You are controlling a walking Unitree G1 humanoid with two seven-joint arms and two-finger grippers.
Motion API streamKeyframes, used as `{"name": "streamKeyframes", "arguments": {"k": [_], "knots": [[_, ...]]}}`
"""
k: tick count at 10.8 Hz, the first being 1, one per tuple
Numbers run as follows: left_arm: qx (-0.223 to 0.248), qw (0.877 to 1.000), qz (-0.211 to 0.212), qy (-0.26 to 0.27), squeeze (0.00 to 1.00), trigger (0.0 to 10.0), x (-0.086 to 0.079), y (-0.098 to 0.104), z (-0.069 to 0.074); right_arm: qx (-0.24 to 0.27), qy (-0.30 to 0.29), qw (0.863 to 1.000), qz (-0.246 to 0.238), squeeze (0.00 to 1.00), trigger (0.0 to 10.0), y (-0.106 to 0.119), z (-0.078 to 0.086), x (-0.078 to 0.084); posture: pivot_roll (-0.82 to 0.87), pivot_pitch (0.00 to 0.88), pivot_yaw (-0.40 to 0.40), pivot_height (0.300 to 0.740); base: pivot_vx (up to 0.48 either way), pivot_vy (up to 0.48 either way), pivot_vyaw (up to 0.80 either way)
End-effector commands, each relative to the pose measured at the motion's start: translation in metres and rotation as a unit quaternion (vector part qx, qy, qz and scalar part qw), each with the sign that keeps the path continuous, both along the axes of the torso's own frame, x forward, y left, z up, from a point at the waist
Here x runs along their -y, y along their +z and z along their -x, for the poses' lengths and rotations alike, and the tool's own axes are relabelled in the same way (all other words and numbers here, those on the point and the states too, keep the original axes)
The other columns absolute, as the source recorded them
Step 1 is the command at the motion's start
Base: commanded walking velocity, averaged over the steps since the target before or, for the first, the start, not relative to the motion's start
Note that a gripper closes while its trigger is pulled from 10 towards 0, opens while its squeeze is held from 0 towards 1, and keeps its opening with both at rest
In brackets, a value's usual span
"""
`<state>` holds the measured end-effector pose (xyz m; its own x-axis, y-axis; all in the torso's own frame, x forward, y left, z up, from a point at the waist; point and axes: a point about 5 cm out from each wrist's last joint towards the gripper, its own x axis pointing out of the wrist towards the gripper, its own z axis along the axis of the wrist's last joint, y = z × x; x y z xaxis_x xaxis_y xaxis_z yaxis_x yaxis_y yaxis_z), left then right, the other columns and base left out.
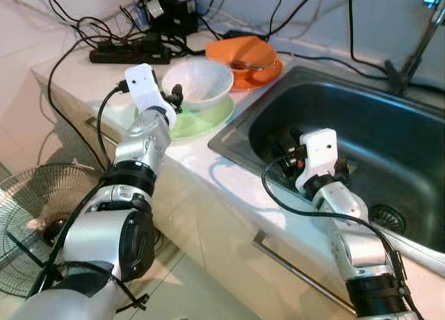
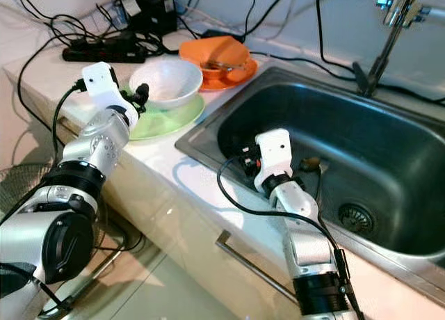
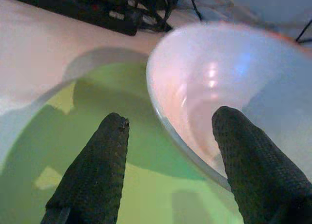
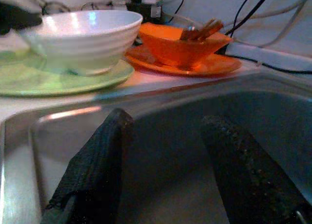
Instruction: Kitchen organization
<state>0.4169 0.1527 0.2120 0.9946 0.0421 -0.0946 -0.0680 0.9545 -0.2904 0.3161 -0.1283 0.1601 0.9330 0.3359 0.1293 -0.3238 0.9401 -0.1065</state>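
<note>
left gripper [image 3: 168, 136] spread astride white bowl [image 1: 198, 82] rim on green plate [image 1: 208, 122], right gripper [image 4: 168, 141] apart inside sink [image 1: 389, 136]

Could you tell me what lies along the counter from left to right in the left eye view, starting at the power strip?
Power strip → left gripper → white bowl on the green plate → orange bowl → sink → faucet.
</note>
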Motion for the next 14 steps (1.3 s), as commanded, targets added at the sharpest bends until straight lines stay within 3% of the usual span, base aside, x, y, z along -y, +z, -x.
{"name": "streamKeyframes", "arguments": {"k": [1,4,6,7,13,14], "knots": [[-0.012,1.0,-0.015,-0.001,0.0,10.0,0.0,0.001,-0.001,-0.013,0.005,1.0,-0.007,0.0,10.0,-0.006,0.004,-0.005,0.14,0.139,0.104,0.74,0.0,0.0,0.0],[-0.045,0.998,-0.035,-0.011,0.0,10.0,-0.011,-0.001,-0.001,-0.015,-0.002,1.0,-0.025,0.0,10.0,-0.007,0.004,-0.013,0.15,0.116,0.154,0.74,0.0,0.0,0.0],[-0.042,0.998,-0.044,-0.003,0.0,10.0,-0.013,-0.001,-0.001,-0.012,-0.01,0.999,-0.028,0.0,10.0,-0.006,0.004,-0.012,0.15,0.106,0.167,0.74,0.0,0.0,0.0],[-0.03,0.998,-0.056,0.007,0.0,0.0,-0.013,0.003,-0.001,-0.011,-0.016,0.999,-0.029,0.0,10.0,-0.006,0.003,-0.011,0.15,0.107,0.17,0.74,0.0,0.0,0.0],[-0.035,0.999,-0.038,0.015,0.0,0.3,-0.009,-0.005,0.0,-0.014,-0.014,1.0,-0.014,0.0,10.0,-0.007,0.0,-0.008,0.15,0.106,0.133,0.74,0.0,0.0,0.0],[-0.034,0.999,-0.038,0.015,0.0,10.0,-0.006,-0.003,-0.001,-0.011,-0.012,1.0,-0.011,0.0,10.0,-0.005,-0.001,-0.008,0.15,0.101,0.126,0.74,0.0,0.0,0.0]]}}
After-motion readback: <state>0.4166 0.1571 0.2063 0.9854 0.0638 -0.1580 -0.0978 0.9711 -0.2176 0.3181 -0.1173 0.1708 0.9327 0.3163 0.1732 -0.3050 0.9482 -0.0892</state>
